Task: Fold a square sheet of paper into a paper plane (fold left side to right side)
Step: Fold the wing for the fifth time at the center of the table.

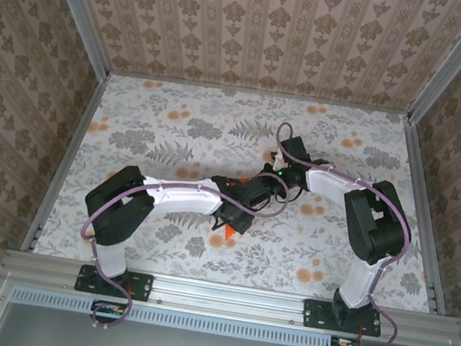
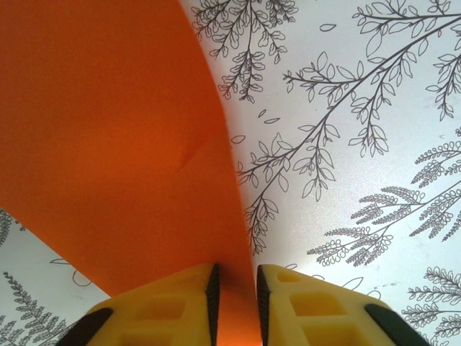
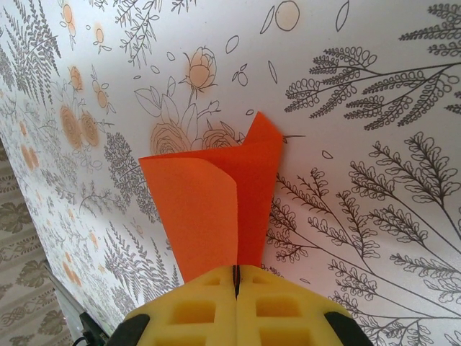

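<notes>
The square sheet of paper (image 3: 209,202) is bright orange. One flap curls over and a pointed corner sticks up at its far end. My right gripper (image 3: 235,270) is shut on the sheet's near edge and holds it above the flowered table. In the left wrist view the sheet (image 2: 108,130) spreads across the left half. Its right edge runs down between the fingers of my left gripper (image 2: 235,277), which stand a narrow gap apart. From above, both grippers meet at the table's middle, and a bit of orange paper (image 1: 221,240) shows below the left gripper (image 1: 230,221).
The table (image 1: 167,128) is covered in a white cloth printed with grey ferns and pale-orange flowers. Patterned walls (image 1: 262,29) and metal rails (image 1: 66,156) close it in on three sides. The two arms meet near the centre.
</notes>
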Robot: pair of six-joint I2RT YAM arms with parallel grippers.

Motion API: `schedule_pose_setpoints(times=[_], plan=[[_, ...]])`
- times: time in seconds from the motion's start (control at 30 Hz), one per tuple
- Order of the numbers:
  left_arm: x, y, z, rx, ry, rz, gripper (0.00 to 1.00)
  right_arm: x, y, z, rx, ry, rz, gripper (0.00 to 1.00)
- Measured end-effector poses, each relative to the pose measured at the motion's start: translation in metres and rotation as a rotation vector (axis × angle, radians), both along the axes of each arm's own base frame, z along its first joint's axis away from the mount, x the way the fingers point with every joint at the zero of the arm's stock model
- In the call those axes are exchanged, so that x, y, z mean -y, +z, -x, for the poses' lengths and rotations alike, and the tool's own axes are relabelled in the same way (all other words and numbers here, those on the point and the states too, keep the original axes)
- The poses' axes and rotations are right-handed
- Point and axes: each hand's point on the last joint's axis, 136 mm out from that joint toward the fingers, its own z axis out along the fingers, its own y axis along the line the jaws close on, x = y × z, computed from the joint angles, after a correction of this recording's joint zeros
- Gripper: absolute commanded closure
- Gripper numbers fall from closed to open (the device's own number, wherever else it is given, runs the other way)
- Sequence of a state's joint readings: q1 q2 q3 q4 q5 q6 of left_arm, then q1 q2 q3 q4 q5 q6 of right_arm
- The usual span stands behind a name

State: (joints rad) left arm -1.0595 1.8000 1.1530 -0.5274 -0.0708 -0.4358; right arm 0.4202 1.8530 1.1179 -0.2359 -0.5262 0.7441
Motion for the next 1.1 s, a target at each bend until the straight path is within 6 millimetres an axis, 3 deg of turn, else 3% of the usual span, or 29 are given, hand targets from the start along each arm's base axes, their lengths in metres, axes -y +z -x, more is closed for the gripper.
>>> schedule_pose_setpoints(times=[0.3,0.4,0.57,0.73,0.87,1.1], plan=[[0.001,0.000,0.000,-0.009,0.002,0.011,0.93,-0.001,0.002,-0.001,0.005,0.007,0.002,0.98],[0.002,0.001,-0.001,-0.023,0.010,0.035,0.95,0.000,0.003,-0.002,0.012,0.012,0.007,0.90],[-0.002,0.007,-0.004,-0.063,0.041,0.119,0.97,0.007,0.008,-0.008,0.060,0.012,0.046,0.68],[-0.004,0.012,-0.006,-0.126,0.079,0.239,0.98,0.025,0.037,-0.018,0.178,-0.023,0.071,0.48],[-0.003,0.012,-0.009,-0.192,0.115,0.348,0.98,0.043,0.052,-0.014,0.260,-0.059,0.093,0.42],[0.003,0.019,-0.019,-0.297,0.164,0.533,0.98,0.061,0.023,0.012,0.249,-0.059,0.138,0.42]])
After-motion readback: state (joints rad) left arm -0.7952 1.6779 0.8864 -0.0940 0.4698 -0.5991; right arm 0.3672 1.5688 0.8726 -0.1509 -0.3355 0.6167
